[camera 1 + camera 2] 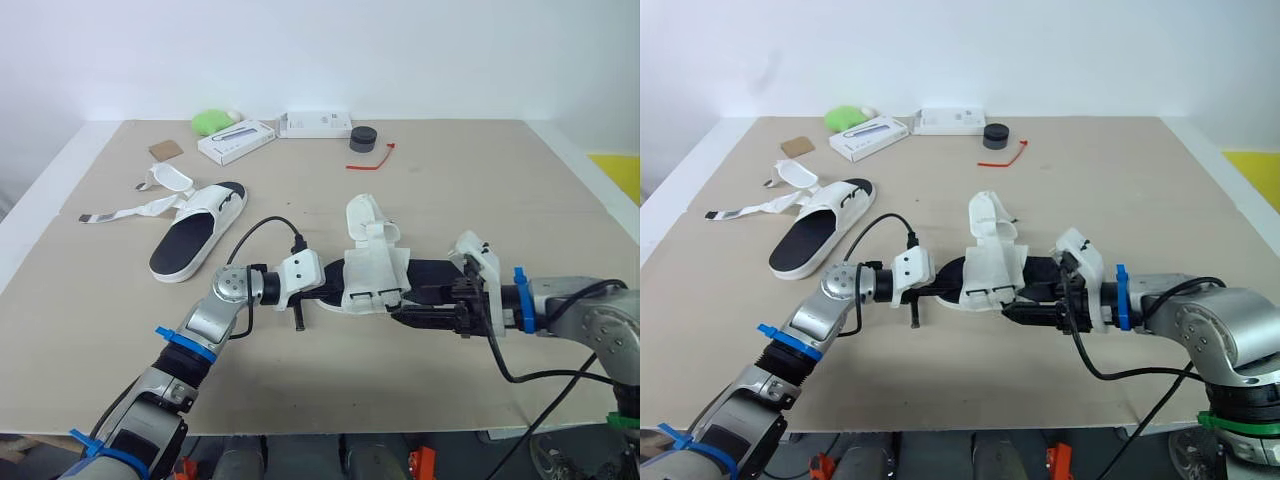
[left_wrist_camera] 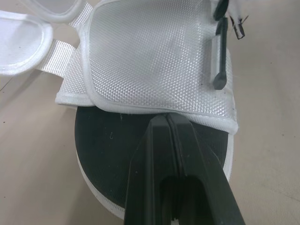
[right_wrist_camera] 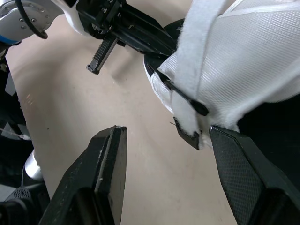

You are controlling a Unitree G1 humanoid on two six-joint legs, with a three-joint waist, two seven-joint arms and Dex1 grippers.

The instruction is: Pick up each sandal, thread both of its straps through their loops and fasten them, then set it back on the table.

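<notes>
Near sandal (image 1: 372, 270): middle of the table (image 1: 480, 180), toward its front edge, between both grippers.
Left gripper (image 2: 166, 123): fingers pressed together over the black insole (image 2: 108, 145); nothing visible between them.
Right gripper (image 3: 165, 131): fingers spread wide, empty, beside a loose strap (image 3: 190, 70).
Far sandal (image 1: 195, 240): near the left edge, straps undone.

- The nearer sandal (image 1: 372, 275), black-soled with a white mesh upper, is sitting mid-bench (image 1: 450, 190), one strap (image 1: 362, 212) standing up loose, possibly unthreaded.
- The farther sandal (image 1: 195, 240) is lying flat towards the left, its white straps (image 1: 125, 212) trailing unfastened.
</notes>
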